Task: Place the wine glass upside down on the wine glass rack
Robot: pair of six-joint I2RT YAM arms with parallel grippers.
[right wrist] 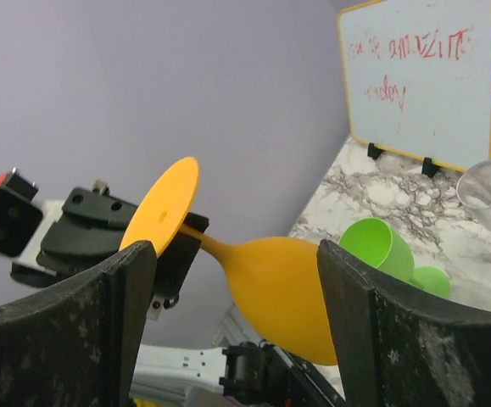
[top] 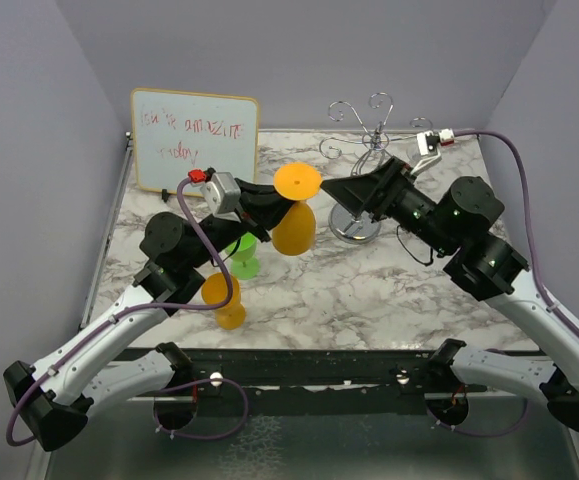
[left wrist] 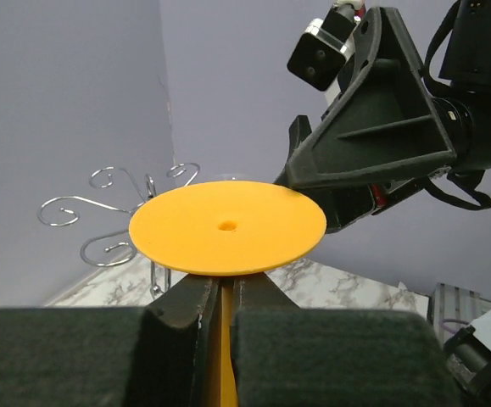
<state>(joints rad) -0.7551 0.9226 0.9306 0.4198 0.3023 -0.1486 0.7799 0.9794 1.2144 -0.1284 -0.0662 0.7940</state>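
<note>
Two arms reach in from the near edge of the marble table (top: 389,290), meeting over its middle. There are four glasses in all: two orange, one green, one clear. There is also one wire rack and one whiteboard.

Closest to me, a loose orange glass (top: 224,302) sits on the table, partly under the left arm. Just behind it is the green glass (top: 242,256), which stands upright.

The left arm stretches forward and to the right, elbow low. The left gripper (left wrist: 224,292) is clamped narrowly on the stem of the held orange glass (top: 295,212). That glass is upside down, its flat foot on top and its bowl hanging below, a little tilted. It is just left of the rack and not on it.

The right arm comes in from the other side, elbow raised, wrist pointing left toward that glass. The right gripper (right wrist: 237,254) is spread wide and grips nothing. In the right wrist view the orange bowl shows in the gap between its fingers (right wrist: 101,331).

The clear glass (right wrist: 489,192) shows only at the edge of the right wrist view.

Farther back stands the rack (top: 367,140), its curled arms bare and its round base partly hidden by the right gripper. At the far left, the whiteboard (top: 194,140) is propped against the wall, with red writing I cannot read.
</note>
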